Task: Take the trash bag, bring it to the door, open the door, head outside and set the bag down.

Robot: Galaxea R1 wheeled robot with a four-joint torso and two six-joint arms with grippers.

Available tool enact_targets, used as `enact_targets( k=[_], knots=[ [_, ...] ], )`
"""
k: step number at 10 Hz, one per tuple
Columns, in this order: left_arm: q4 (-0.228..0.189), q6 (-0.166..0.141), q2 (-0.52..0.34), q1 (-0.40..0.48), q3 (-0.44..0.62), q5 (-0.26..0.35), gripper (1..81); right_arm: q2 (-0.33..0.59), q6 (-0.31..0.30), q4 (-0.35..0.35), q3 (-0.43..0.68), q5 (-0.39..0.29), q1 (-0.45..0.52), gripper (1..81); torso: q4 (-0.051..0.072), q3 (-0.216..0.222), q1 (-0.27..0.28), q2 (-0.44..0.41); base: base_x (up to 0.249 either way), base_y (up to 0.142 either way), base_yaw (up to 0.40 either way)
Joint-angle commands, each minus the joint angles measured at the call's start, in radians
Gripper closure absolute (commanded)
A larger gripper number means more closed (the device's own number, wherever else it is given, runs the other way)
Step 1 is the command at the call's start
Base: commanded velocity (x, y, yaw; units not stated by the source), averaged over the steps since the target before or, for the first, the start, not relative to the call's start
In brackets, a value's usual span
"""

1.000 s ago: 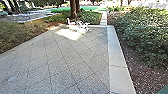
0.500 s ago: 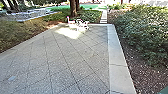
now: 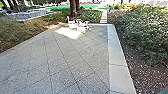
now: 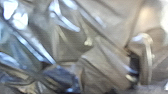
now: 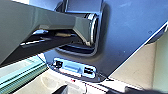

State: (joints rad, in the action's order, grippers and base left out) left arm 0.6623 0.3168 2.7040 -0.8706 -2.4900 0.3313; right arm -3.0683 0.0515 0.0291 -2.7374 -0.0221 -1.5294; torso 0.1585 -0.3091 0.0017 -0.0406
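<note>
We see a wide gray stone yard (image 3: 57, 57) with thin dark lines that cross. A pale stone strip (image 3: 118, 60) runs along its side, right of the middle of the frame. A big leafy bush (image 3: 145, 32) grows at the upper right, and brown dirt (image 3: 140, 75) is at the lower right. Dry, low plants (image 3: 17, 35) are at the upper left.

Near the top middle, we see a few small white seats (image 3: 73, 25), with a bit of pink on them. A bright patch of sun (image 3: 67, 33) is on the stone just beside them. A brown tree trunk (image 3: 73, 8) stands behind the seats, and green ground (image 3: 91, 7) is farther back.

In the left wrist view, we see the trash bag (image 4: 100, 65) very close up. It is shiny, thin and full of folds. It is near our left claw, but we cannot tell if they touch. We cannot tell if the left claw is apart, together or clamped on the bag. We cannot tell for our right claw, either.
</note>
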Motion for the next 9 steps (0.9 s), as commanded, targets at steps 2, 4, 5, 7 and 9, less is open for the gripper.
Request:
enact_targets(
  k=[2, 4, 5, 7, 9],
  knots=[
    [0.045, 0.002, -0.049, 0.229, -0.139, 0.219, 81.1, -0.022, 0.004, -0.002, 0.015, -0.073, 0.010, 1.0, 0.000, 0.000, 0.000, 0.000, 0.000, 0.000, 0.000],
    [0.045, 0.002, -0.049, 0.252, -0.164, 0.239, 81.1, -0.019, 0.002, 0.002, 0.015, -0.064, 0.007, 1.0, 0.000, 0.000, 0.000, 0.000, 0.000, 0.000, 0.000],
    [0.043, 0.002, -0.049, 0.255, -0.164, 0.239, 81.1, -0.019, 0.004, -0.008, 0.016, -0.064, 0.007, 1.0, 0.000, 0.000, 0.000, 0.000, 0.000, 0.000, 0.000],
    [0.043, 0.002, -0.049, 0.262, -0.164, 0.242, 81.1, -0.020, 0.004, -0.012, 0.019, -0.065, 0.013, 1.0, 0.000, 0.000, 0.000, 0.000, 0.000, 0.000, 0.000],
    [0.043, 0.004, -0.049, 0.261, -0.164, 0.261, 1.0, -0.020, 0.004, -0.011, 0.019, -0.065, 0.013, 1.0, 0.000, 0.000, 0.000, 0.000, 0.000, 0.000, 0.000]
  ],
)
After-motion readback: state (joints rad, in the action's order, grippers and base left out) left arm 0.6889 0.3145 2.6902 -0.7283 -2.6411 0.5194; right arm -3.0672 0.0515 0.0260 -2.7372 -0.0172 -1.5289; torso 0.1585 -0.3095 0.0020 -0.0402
